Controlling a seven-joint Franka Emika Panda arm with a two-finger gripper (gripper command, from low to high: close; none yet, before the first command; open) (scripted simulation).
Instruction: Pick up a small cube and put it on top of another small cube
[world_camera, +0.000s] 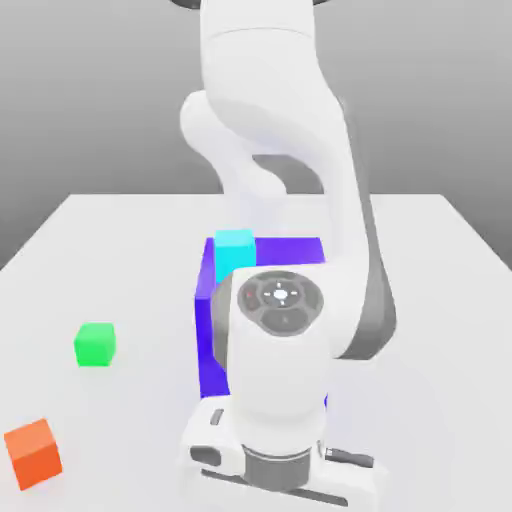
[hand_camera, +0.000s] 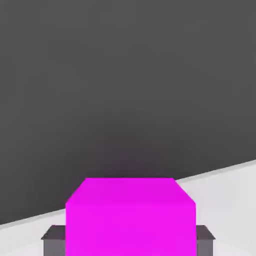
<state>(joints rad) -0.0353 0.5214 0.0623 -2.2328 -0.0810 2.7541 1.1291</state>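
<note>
**Bright cubes on a pale tabletop**

A magenta cube (hand_camera: 130, 217) glows between dark grey fingers (hand_camera: 52, 240). Out there: a green cube (world_camera: 95, 344), an orange cube (world_camera: 33, 452), a cyan cube (world_camera: 235, 252), a violet-blue block (world_camera: 210, 330), a white arm (world_camera: 290, 200), and a whitish tabletop (world_camera: 120, 250).

White table (world_camera: 450, 300), large violet block (world_camera: 207, 340), perhaps a box

A flat white table (world_camera: 140, 250) spreads across the exterior view, its far edge running straight against a plain grey backdrop (world_camera: 90, 90) that shades from lighter at the top to darker near the table. The light is soft and even, leaving only faint shadows on the surface. In the hand view the backdrop (hand_camera: 125, 75) is a darker, featureless grey above a pale strip of table (hand_camera: 225, 190).
</note>
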